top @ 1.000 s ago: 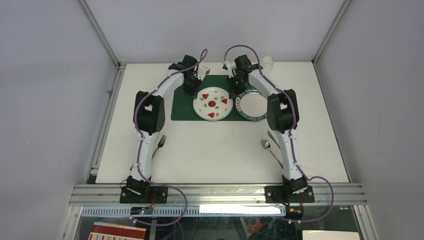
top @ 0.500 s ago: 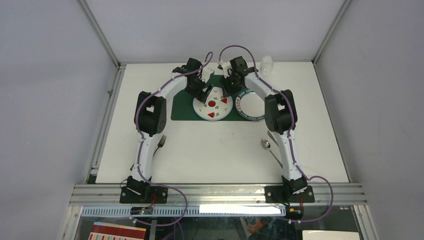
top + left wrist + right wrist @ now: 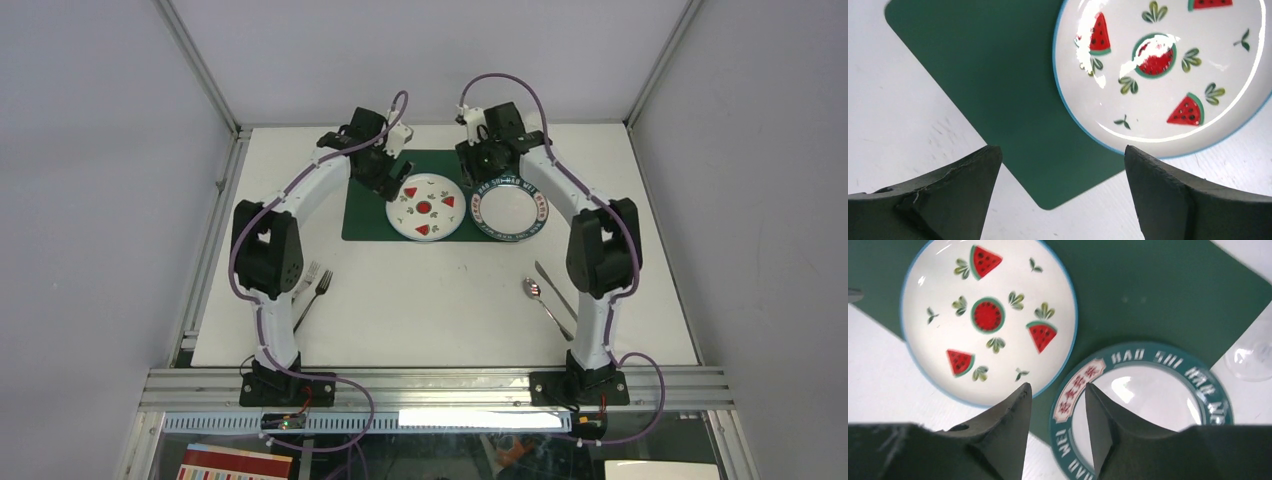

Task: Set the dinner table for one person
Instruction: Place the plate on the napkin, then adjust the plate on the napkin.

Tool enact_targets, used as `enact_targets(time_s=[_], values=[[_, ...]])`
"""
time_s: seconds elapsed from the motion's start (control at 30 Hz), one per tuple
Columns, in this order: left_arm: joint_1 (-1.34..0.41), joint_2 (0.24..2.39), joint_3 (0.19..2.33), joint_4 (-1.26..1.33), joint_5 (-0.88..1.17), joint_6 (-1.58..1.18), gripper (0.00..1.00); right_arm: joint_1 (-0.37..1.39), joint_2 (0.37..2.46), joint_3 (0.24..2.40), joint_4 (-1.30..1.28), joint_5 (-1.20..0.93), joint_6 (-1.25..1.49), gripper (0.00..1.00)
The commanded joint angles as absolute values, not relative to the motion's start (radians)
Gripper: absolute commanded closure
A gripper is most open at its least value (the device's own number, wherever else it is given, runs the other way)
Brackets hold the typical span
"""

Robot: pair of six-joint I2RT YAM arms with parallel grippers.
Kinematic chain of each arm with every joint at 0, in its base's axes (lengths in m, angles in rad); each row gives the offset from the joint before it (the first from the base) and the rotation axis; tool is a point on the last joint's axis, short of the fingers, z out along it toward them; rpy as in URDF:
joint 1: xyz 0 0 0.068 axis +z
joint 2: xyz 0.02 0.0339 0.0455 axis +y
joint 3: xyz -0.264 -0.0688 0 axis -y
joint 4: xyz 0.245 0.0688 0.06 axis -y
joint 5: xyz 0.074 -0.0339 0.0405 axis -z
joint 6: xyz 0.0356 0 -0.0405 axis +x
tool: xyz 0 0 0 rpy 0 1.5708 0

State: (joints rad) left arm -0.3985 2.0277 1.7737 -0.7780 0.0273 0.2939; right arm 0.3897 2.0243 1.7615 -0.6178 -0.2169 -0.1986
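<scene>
Tabletop first: the large plain white rectangular dinner table with silver aluminium framing [image 3: 440, 300] spreads under both arms, rigid and fixed, nothing to grasp. Toward its far edge lies the dark green rectangular placemat [image 3: 365, 205], thin and probably limp, bearing the round white watermelon-painted plate [image 3: 424, 208]. The white plate with a lettered green rim [image 3: 511, 213] sits just beside it. Both look glazed, slick and breakable, best pinched at the rim. The left gripper [image 3: 1060, 155] hovers empty, jaws spread wide; the right gripper [image 3: 1057, 387] shows a narrow gap, nothing in it. The slim metal fork [image 3: 318, 293], knife [image 3: 553, 288] and spoon [image 3: 540, 300] lie flat; take them across the handle.
</scene>
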Motion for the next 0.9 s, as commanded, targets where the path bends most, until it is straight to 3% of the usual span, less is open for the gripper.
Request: enact_targets(time_s=[0.0, 0.4, 0.87], values=[[-0.397, 1.967, 1.687, -0.747, 0.091, 0.256, 0.01, 0.389, 1.894, 1.631, -0.582, -0.259, -0.108, 0.54], [-0.373, 2.037, 1.591, -0.642, 0.404, 0.132, 0.02, 0.398, 1.904, 1.363, -0.319, -0.224, 0.244, 0.55], [-0.328, 2.038, 1.652, -0.600, 0.316, 0.077, 0.01, 0.416, 1.919, 1.402, -0.249, -0.274, 0.408, 0.55]])
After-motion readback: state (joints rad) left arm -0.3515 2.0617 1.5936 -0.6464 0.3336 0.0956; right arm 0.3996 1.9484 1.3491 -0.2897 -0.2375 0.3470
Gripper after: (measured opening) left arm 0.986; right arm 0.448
